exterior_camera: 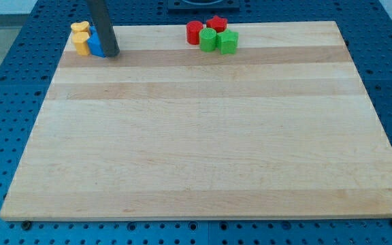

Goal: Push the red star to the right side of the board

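The red star [216, 24] sits at the board's top edge, a little right of centre. It touches a red cylinder [194, 32] on its left, and a green cylinder [208, 39] and a green star block [228, 42] just below it. My tip [111, 53] rests on the board at the top left, far left of the red star. It stands against the right side of a blue block [95, 43], which is partly hidden by the rod.
Two yellow blocks [81, 37] sit at the board's top-left corner, just left of the blue block. The wooden board [203, 136] lies on a blue perforated table [5, 82].
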